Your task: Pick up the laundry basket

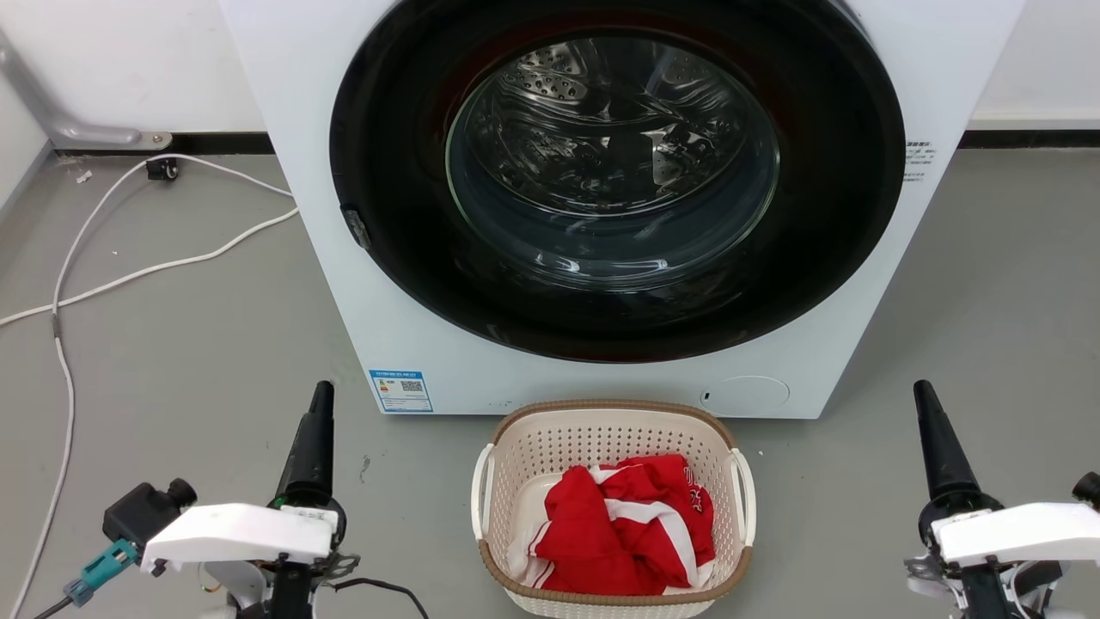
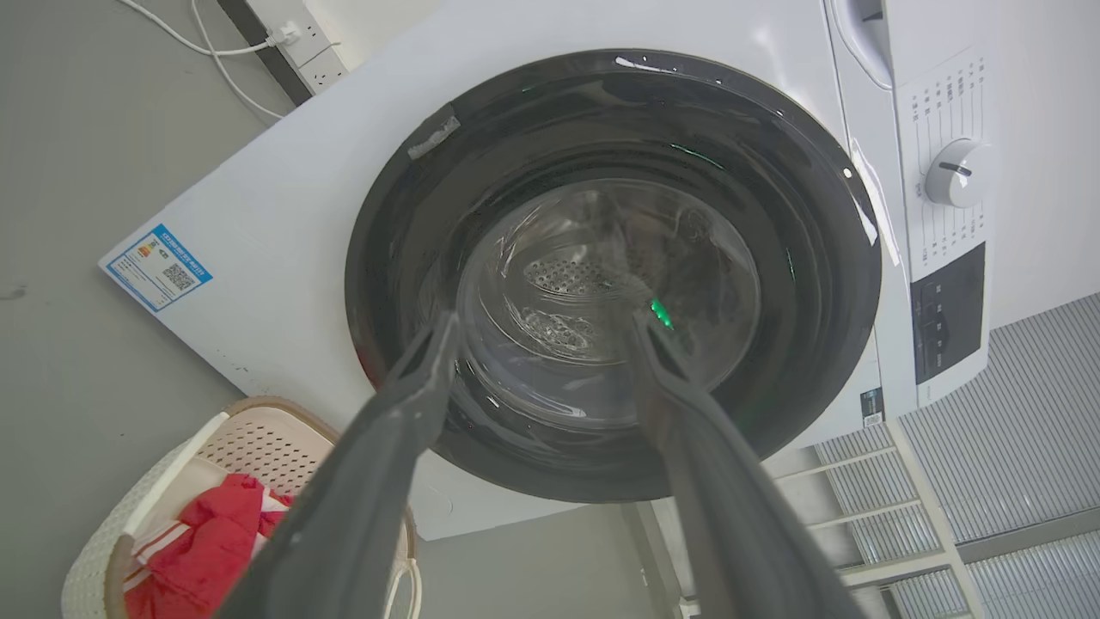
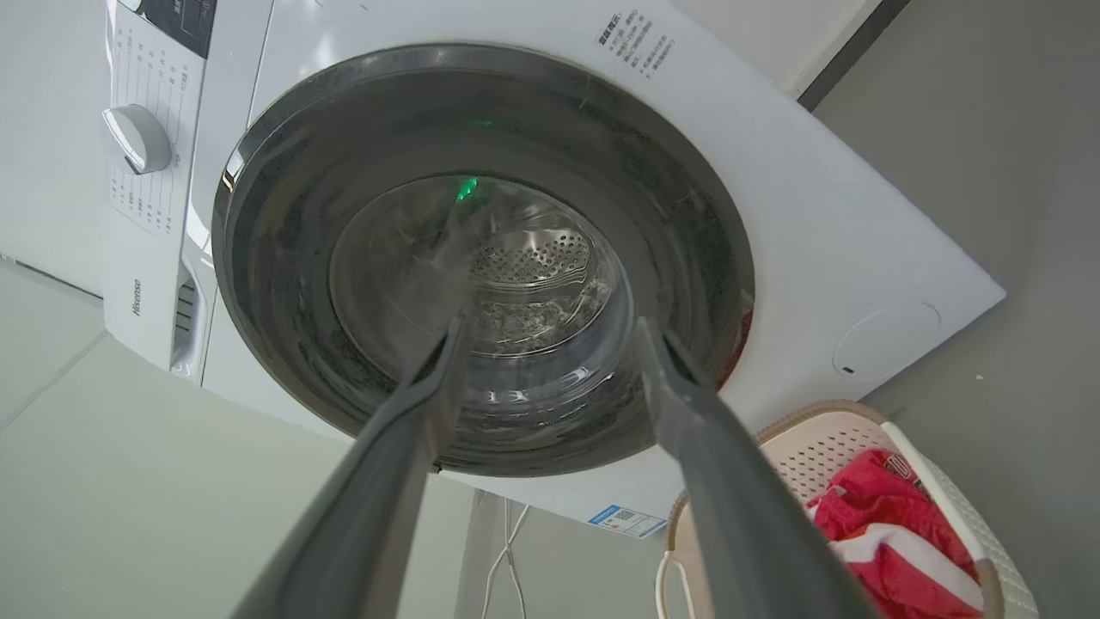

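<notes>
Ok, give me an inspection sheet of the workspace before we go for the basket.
Surface: grey floor, a few small specks.
Job's things: cream perforated plastic laundry basket with brown rim and white side handles, on the floor, holding red-and-white clothing.
Clutter: nothing seen.
Grippers: left gripper open, empty; right gripper open, empty; one either side of the basket, both apart from it.
Cables: white cables trailing across the floor at left.
Surroundings: white front-loading washing machine behind the basket, round dark door shut; white wall.
</notes>
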